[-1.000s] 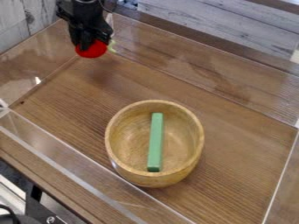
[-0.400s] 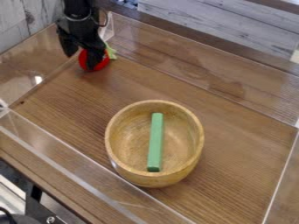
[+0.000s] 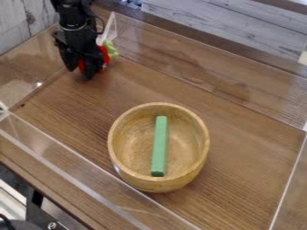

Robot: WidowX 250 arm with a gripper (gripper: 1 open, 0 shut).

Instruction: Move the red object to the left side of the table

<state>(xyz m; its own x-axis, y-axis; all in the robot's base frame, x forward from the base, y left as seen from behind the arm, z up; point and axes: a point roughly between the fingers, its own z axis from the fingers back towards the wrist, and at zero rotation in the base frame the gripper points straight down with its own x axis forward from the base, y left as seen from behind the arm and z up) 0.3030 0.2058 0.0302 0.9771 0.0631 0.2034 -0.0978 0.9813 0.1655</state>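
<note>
Jaws (image 3: 79, 70) and red object (image 3: 104, 59) have both come a little nearer the camera over the last second, and a yellow-green tip now shows beside the red. Nearest in play, the wooden bowl (image 3: 117, 144) sits on the surface (image 3: 222, 85) with the green stick (image 3: 160, 144) lying inside, well apart from the work. Up at the far left end, then, there's our red one, partly behind the dark fingers. They look spread around it rather than pinching, though the overlap makes that a poor view. Looks like the release, at the left side already! Now for a tidy finish: let the toy settle, keep the fingers wide, lift straight up. Any sideways drag could catch it and set it rolling back.
</note>
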